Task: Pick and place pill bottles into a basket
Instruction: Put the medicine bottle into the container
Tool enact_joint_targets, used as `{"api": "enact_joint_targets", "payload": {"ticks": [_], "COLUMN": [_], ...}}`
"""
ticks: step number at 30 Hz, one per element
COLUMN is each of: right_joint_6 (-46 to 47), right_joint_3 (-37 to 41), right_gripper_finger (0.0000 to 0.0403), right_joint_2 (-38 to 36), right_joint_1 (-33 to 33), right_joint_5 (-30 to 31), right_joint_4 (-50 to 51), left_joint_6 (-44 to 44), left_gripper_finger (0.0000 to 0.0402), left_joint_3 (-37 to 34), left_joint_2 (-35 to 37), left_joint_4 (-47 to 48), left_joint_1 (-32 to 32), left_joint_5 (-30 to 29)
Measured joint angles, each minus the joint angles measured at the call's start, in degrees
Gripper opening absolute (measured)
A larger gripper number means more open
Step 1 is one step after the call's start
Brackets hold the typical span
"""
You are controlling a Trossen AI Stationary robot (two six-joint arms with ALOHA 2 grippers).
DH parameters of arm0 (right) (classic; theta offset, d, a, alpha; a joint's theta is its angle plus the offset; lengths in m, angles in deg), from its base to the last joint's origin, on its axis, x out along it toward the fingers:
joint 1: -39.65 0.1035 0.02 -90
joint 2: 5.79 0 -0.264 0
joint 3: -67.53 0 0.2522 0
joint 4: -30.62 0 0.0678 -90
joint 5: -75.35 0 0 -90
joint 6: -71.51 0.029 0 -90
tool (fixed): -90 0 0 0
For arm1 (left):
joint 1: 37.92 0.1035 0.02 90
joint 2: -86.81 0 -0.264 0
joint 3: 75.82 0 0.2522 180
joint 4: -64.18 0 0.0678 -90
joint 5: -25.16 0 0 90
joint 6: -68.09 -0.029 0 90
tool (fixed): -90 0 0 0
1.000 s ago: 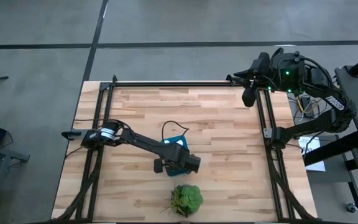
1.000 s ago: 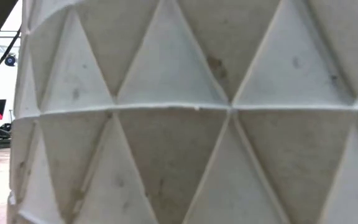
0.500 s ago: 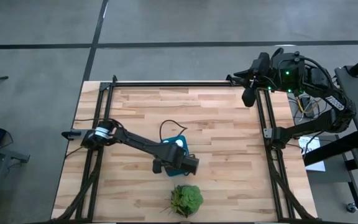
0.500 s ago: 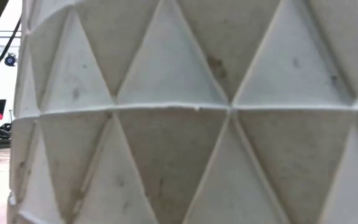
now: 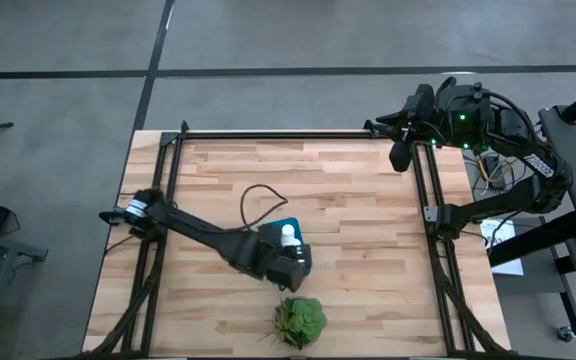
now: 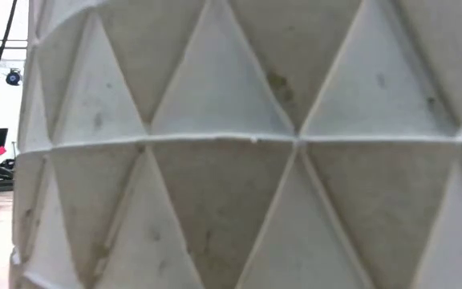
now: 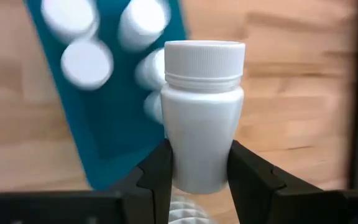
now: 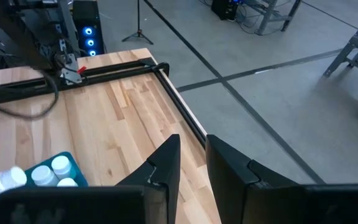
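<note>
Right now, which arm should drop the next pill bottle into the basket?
Left. Its gripper holds a pill bottle over the basket; the right gripper waits at the table's far edge.

Pill bottles and teal basket, near the middle of the tabletop toward its front edge.

One white pill bottle [image 7: 202, 115] with a ribbed round cap stands upright, clamped at its lower body between the left gripper's [image 7: 197, 171] dark fingers, just over the basket [image 7: 114, 118]. The basket is a teal-blue rectangular container with rounded corners, lying flat on the wooden tabletop. Inside it stand other white bottles [image 7: 87, 63], caps up; they are blurred, perhaps five in all.
</note>
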Motion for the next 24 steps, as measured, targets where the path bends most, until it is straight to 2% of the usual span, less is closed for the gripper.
{"api": "enact_joint_targets", "payload": {"ticks": [9,21,24], "right_joint_6": [0.0,0.0,0.0], "right_joint_3": [0.0,0.0,0.0], "right_gripper_finger": [0.0068,0.0068,0.0068], "right_joint_2": [0.0,0.0,0.0], "right_joint_1": [0.0,0.0,0.0], "right_joint_5": [0.0,0.0,0.0], "right_joint_4": [0.0,0.0,0.0], "left_joint_6": [-10.3,-37.1,-46.4], "left_gripper_finger": [0.0108,0.0108,0.0108], "left_joint_3": [0.0,0.1,0.1], "left_joint_2": [6.0,14.6,17.1], "left_joint_4": [-0.9,-11.0,-15.2], "left_joint_1": [-1.0,-1.0,-1.0], "left_joint_5": [-10.2,-26.0,-28.7]}}
